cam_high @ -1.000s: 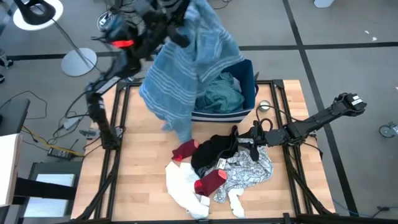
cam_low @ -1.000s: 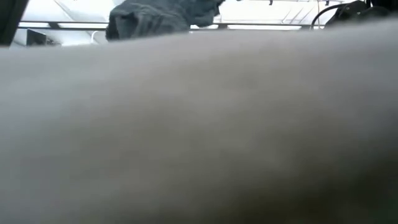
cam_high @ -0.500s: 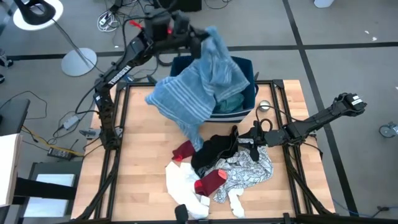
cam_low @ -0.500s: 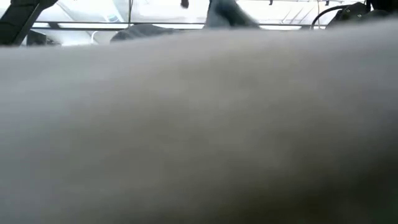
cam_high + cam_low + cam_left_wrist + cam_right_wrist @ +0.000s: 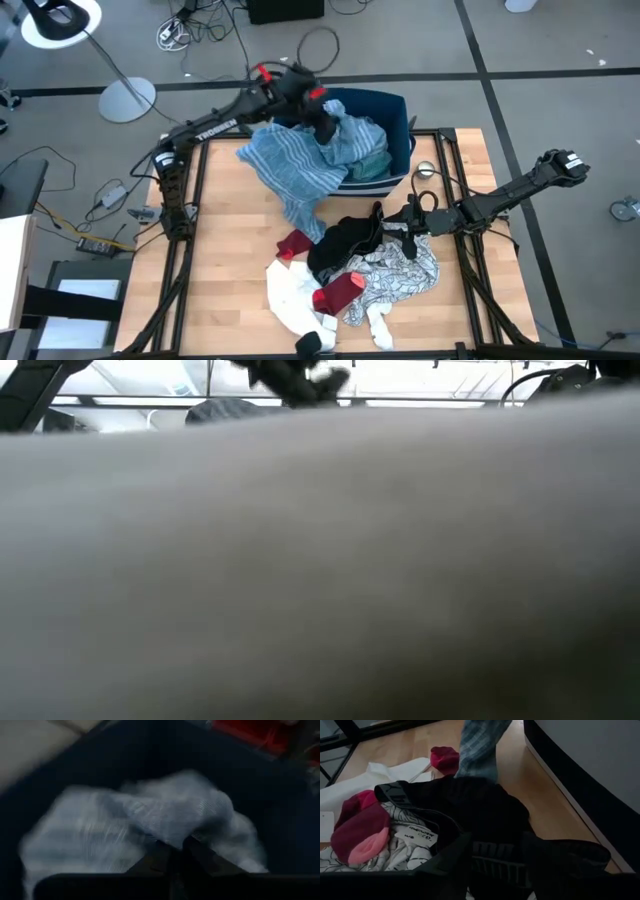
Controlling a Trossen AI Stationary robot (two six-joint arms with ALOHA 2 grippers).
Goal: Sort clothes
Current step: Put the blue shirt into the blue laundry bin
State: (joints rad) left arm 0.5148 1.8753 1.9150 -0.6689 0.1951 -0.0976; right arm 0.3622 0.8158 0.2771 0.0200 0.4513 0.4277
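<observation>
- Blue striped garment [image 5: 295,165] half in, half out of the dark blue bin [image 5: 398,110]; bulk draped over the near rim, tail trailing onto the wooden table [image 5: 225,250].
- Left gripper [image 5: 325,128] over the bin, fingers nearly together on a fold of the striped cloth; cannot tell whether still pinching or letting go.
- Teal green garment [image 5: 370,160] already inside the bin.
- Right gripper [image 5: 410,225] low at the table pile, fingers apart astride the black garment [image 5: 345,240], not clamped.
- Dark red pieces [image 5: 298,242], white cloth [image 5: 295,295] and black-and-white patterned top [image 5: 400,270] unsorted.
- Risks: hanging weight dragging the striped garment back out on release; trailing tail, touching the pile, snagged in any lift by the right gripper.
</observation>
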